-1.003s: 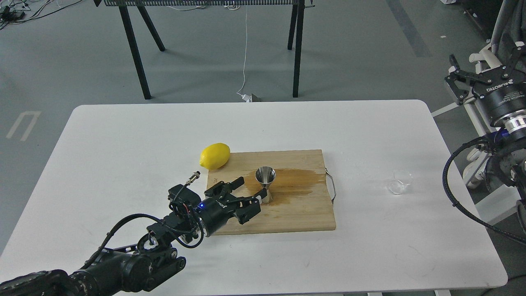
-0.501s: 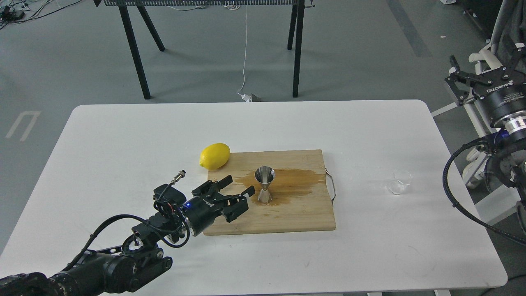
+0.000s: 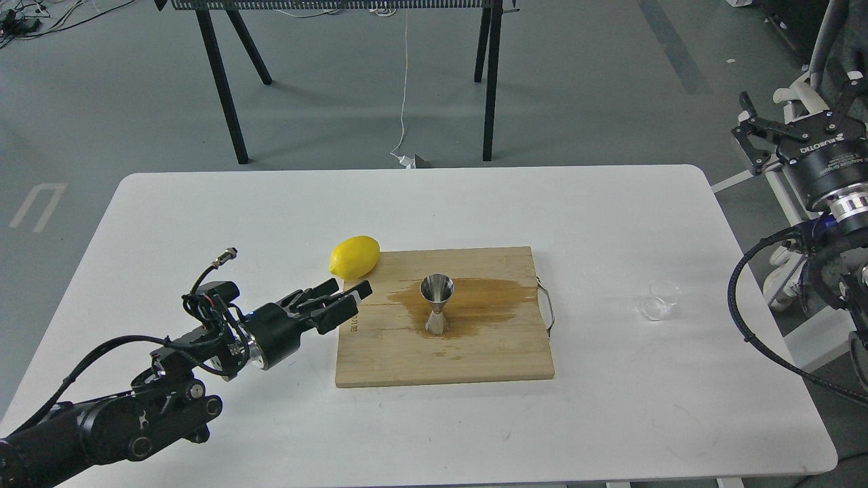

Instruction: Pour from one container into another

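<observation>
Head view | jigger (image 3: 437,305) upright, right of left hand (image 3: 342,299), apart

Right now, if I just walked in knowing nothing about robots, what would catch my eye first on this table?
Probably the bright yellow lemon, lying at the far left corner of the wooden cutting board. Next, the shiny steel jigger standing upright mid-board in a brown wet stain. The black left gripper reaches in from the left, holding nothing, while a small glass cup sits alone near the table's right edge.
</observation>
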{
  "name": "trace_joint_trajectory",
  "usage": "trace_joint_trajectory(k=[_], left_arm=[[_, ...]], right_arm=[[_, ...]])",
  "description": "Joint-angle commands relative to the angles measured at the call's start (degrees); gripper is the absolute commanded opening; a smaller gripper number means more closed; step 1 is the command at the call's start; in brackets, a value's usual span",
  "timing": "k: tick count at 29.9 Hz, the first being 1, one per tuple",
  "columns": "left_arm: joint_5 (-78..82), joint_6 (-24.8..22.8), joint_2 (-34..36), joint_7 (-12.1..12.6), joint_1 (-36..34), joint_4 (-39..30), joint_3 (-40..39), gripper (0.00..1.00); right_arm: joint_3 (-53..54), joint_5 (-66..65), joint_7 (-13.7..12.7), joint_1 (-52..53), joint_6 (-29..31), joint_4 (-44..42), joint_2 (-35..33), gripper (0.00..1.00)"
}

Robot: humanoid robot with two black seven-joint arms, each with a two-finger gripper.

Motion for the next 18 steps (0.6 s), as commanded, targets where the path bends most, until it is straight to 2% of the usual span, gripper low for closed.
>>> trace_joint_trajectory(k=[1,5,9,18], left_arm=[[-3.2,-10.8,2.7,0.0,0.1,-3.0,-7.4,0.94],[-8.8,-24.1,3.6,0.0,0.2,-3.2,-16.1,0.94],[-16.7,-35.3,4.2,0.0,0.3,-2.8,-23.1,0.94],[-35.6,-35.3,5.1,0.0,-0.2,-0.8,-30.0,0.94]], right_arm=[[0.0,0.1,-0.1,-0.3,0.2,0.1,0.2,0.99],[-0.2,0.1,-0.1,-0.8,0.2,0.6,0.2,0.99],[-0.2,0.0,-0.1,-1.2,0.2,1.0,0.3,0.99],[-0.1,0.4,-0.2,-1.7,0.2,1.0,0.6,0.99]])
